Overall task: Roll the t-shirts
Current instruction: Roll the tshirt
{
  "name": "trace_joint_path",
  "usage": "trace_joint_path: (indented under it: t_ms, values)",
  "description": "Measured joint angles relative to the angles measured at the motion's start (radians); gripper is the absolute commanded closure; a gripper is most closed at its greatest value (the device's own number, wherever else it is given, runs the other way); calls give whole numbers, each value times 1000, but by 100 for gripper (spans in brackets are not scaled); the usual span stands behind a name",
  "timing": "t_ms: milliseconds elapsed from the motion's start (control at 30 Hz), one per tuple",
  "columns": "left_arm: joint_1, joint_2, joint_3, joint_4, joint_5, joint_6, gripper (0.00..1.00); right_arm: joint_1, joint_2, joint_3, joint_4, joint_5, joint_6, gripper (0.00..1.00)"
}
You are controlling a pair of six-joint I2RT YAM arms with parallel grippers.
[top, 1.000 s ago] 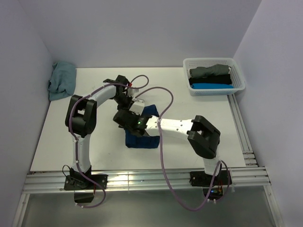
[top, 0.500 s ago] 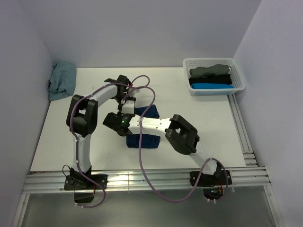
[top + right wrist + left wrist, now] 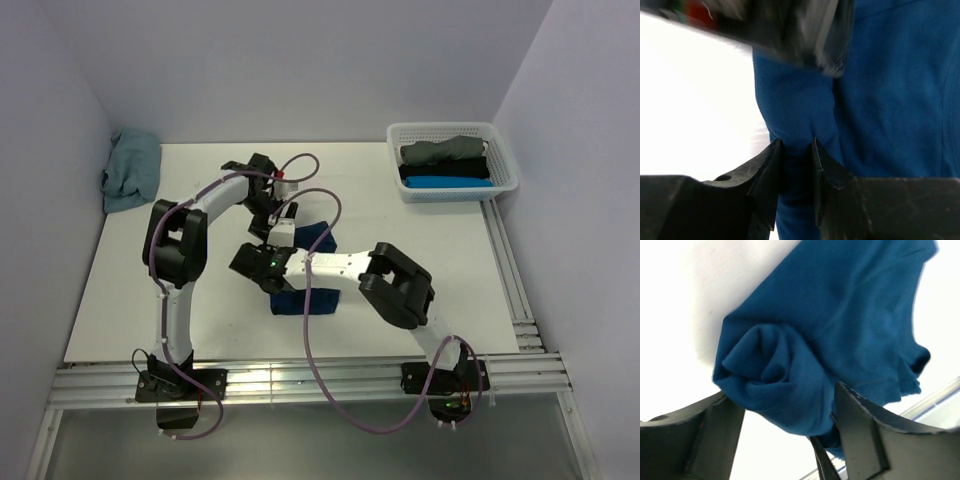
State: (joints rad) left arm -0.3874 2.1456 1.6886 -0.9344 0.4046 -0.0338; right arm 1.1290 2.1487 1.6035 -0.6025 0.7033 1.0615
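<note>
left fingers (image 3: 867, 437) spread wide, straddling navy t-shirt (image 3: 790, 375) roll | right fingers (image 3: 762, 175) pinching a cloth fold

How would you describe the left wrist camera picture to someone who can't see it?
A dark blue t-shirt lies on a white table, its near end wound into a loose roll. The two black jaws of the left gripper stand open, one on each side of the roll.

White arms (image 3: 215, 195), black joints, purple cables (image 3: 304, 340).
</note>
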Motion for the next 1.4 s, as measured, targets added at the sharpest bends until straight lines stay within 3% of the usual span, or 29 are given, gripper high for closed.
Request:
trace_joint_path:
  t_ms: [167,467,867,967,1000,1167,1267,1400]
  values:
    - [9,0,79,-25,90,33,17,-29,-143,-246,239,-83,-3,80]
    - [110,-9,83,-29,256,81,11,-166,-350,-718,840,-392,55,80]
    - [116,-30,-144,64,323,95,10,-265,-231,-880,1399,-639,172,80]
    - [116,-30,-157,92,315,60,21,-277,-186,-903,1517,-671,209,78]
    - [116,-30,-157,107,304,44,31,-277,-179,-906,1535,-676,217,73]
    - [110,-30,-154,128,233,-9,55,-274,-192,-904,1503,-660,219,52]
    - [95,-29,-134,113,187,-23,66,-258,-234,-863,1362,-614,192,49]
    - [64,-28,-99,84,117,-28,79,-206,-273,-715,1044,-503,140,44]
